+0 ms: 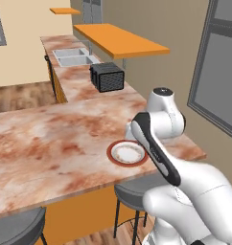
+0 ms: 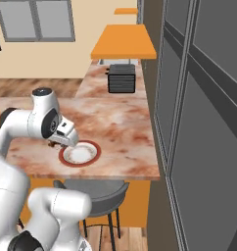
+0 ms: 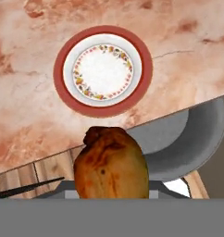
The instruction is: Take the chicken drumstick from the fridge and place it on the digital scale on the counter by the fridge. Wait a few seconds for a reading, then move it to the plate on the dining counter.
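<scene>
Marbled dining counter (image 1: 51, 139) bears the plate (image 3: 103, 70) — hand view alone shows gripper (image 3: 111, 192) clamping chicken drumstick (image 3: 111, 164).

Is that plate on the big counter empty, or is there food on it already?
Empty. The plate shows its bare cream centre on the dining counter; the chicken drumstick hangs above, nearer the camera, not on it.

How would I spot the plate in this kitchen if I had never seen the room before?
Find the large pink-brown marbled dining counter with grey stools tucked under its edge. Near its front edge, close to the robot's white arm, lies the plate, just above one grey stool. It is the only round dish there: a reddish-brown rim, a cream-white centre and a ring of small flowers, unlike the boxy black toaster further back.
</scene>
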### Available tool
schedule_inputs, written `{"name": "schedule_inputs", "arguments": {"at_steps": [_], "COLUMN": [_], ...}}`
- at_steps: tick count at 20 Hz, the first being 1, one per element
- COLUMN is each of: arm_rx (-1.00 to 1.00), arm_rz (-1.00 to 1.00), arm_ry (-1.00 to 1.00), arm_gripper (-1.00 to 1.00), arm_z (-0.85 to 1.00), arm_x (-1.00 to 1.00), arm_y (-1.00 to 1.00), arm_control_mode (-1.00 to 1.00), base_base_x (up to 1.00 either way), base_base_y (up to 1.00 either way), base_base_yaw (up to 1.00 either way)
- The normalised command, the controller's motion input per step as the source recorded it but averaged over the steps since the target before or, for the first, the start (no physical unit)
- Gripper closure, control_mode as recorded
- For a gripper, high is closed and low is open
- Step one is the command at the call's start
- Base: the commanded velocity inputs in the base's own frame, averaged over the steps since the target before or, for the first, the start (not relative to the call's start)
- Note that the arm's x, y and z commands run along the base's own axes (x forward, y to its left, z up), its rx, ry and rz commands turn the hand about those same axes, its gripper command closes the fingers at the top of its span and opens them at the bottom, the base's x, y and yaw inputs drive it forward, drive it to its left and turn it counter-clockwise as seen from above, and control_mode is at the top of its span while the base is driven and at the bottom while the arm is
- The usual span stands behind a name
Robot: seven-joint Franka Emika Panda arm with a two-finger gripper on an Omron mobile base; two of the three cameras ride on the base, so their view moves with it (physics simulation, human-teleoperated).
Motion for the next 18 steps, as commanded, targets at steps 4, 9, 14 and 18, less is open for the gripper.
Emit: {"name": "schedule_inputs", "arguments": {"at_steps": [4, 9, 14, 18], "arm_rx": [0.00, -0.01, -0.06, -0.06], "arm_rz": [0.00, 0.05, 0.08, 0.07], "arm_ry": [0.15, 0.05, 0.00, 0.00], "arm_gripper": [1.00, 1.00, 1.00, 1.00], "arm_z": [-0.53, -0.70, -0.88, -0.65], "arm_x": [1.00, 0.99, 0.84, 0.50], "arm_y": [-0.38, -0.05, 0.09, 0.09], "arm_control_mode": [-1.00, -1.00, -1.00, -1.00], "base_base_x": [0.00, 0.00, 0.00, 0.00], "base_base_y": [0.00, 0.00, 0.00, 0.00], "base_base_yaw": [0.00, 0.00, 0.00, 0.00]}}
